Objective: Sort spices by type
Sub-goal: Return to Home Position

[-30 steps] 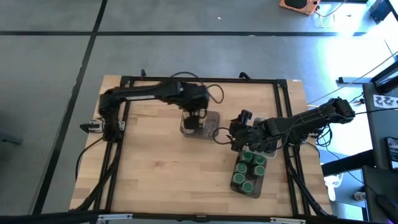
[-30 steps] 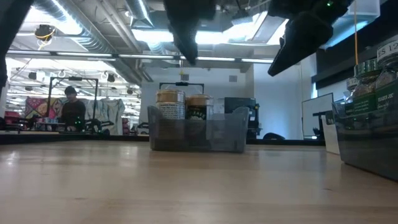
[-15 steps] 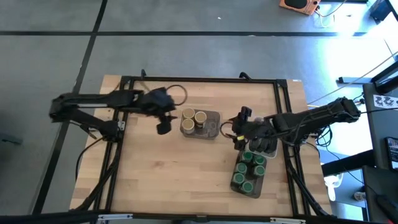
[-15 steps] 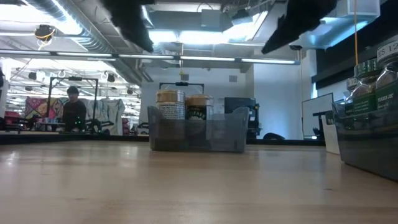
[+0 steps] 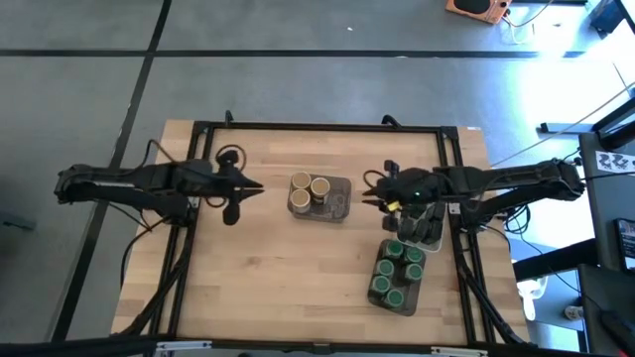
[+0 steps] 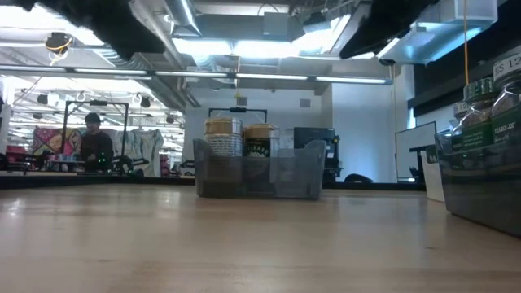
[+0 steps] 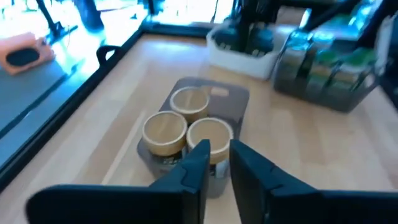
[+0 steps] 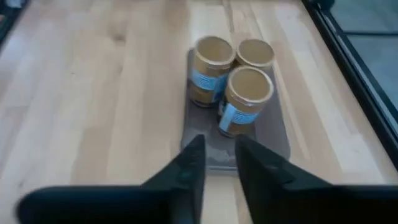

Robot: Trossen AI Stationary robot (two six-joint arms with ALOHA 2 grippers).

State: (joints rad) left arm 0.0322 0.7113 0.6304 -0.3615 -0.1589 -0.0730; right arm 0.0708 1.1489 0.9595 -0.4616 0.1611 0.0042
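Your left gripper (image 5: 260, 187) hangs left of the grey tray (image 5: 338, 201), fingers (image 7: 198, 163) nearly together, holding nothing. Your right gripper (image 5: 368, 201) sits just right of that tray, also narrowed and empty. Between them, three tan-lidded jars (image 5: 310, 189) stand clustered in the tray. Green-lidded jars (image 5: 395, 270) fill a dark tray (image 5: 412, 301) beneath your right arm.

We see a wooden tabletop (image 5: 278, 268) bearing a grey tray (image 5: 337, 201), a dark tray (image 5: 412, 294) and a white tray (image 5: 438, 238).
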